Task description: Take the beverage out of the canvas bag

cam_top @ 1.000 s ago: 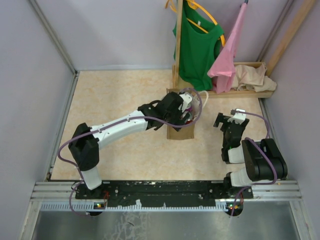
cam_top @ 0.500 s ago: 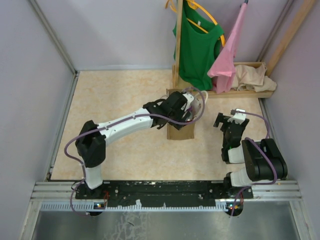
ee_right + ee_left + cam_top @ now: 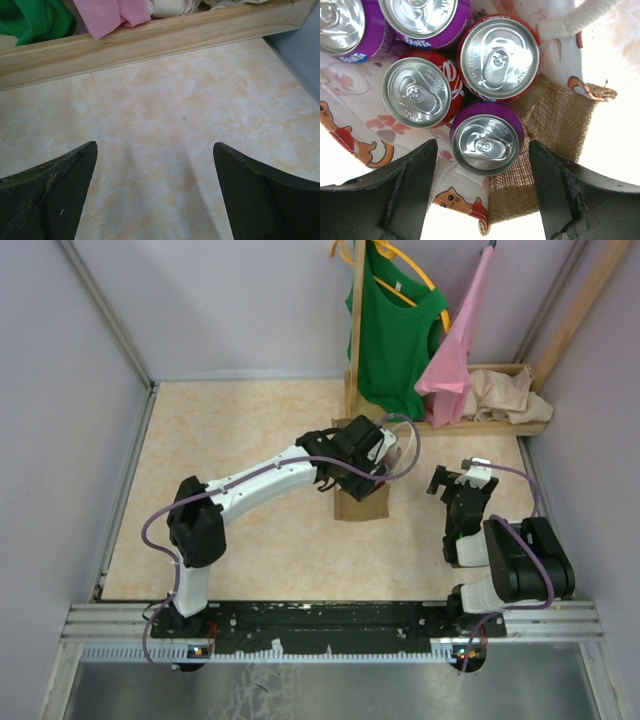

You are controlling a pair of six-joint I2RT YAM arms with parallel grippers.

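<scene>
The tan-brown canvas bag [image 3: 361,502] stands mid-table with white handles; its burlap wall [image 3: 555,120] and cat-print lining show in the left wrist view. Inside stand several drink cans: a purple can [image 3: 486,142] nearest my jaws, two red cans [image 3: 418,93] [image 3: 499,56], and purple Fanta cans [image 3: 425,17] at the back. My left gripper [image 3: 372,458] [image 3: 482,192] hovers open over the bag's mouth, its jaws either side of the nearest purple can, holding nothing. My right gripper [image 3: 455,483] [image 3: 155,190] is open and empty above bare table, right of the bag.
A wooden rack [image 3: 357,330] behind the bag holds a green shirt [image 3: 395,335] and a pink garment [image 3: 455,355]; a pale beige cloth [image 3: 510,390] lies on its base rail [image 3: 150,40]. Grey walls close in the left, back and right sides.
My left arm has turned its gripper slightly, keeping it over the bag's mouth. The right arm has not moved.
</scene>
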